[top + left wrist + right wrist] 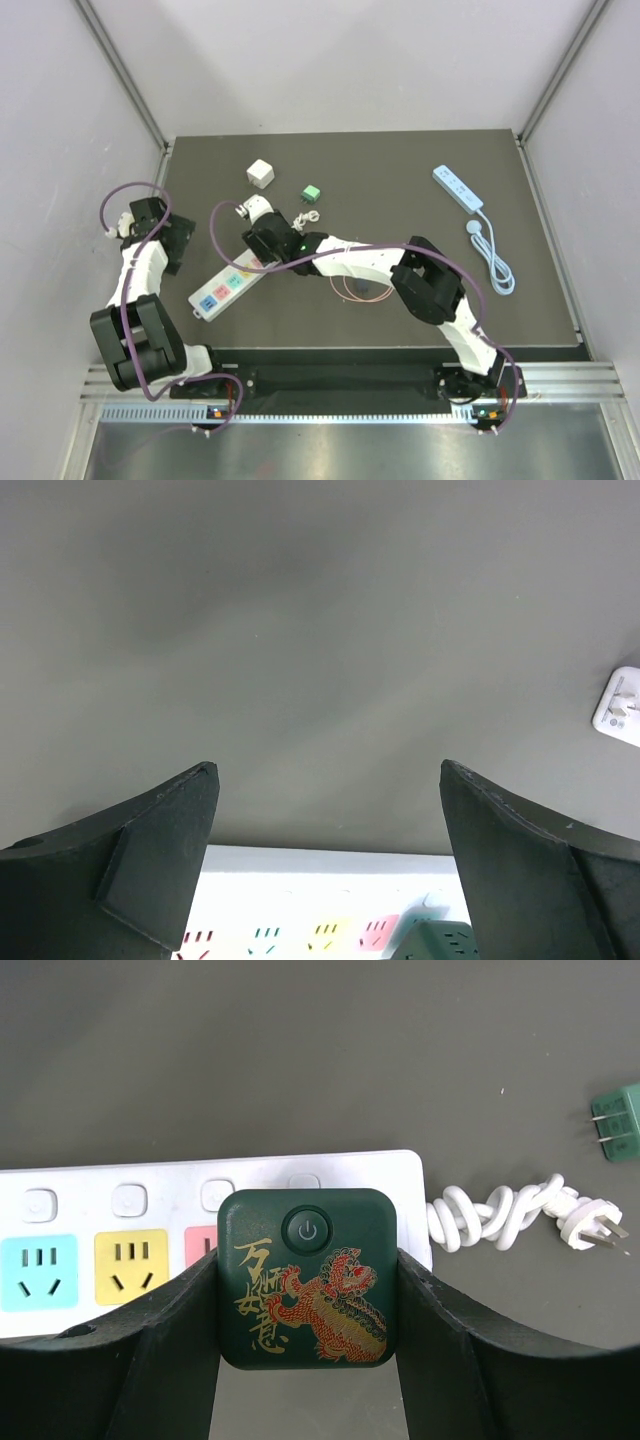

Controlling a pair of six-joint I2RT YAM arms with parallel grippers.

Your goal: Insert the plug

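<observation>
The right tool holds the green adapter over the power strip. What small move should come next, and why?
Probably press the dark green adapter straight down, gently. The right tool grips its two sides, and it sits over the white power strip past the pink socket, in line with the last button. Its pins are hidden, so alignment is unsure.

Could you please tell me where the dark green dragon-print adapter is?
In the right wrist view the adapter sits clamped in the right end effector, over the white power strip, partly covering its pink socket.
</observation>
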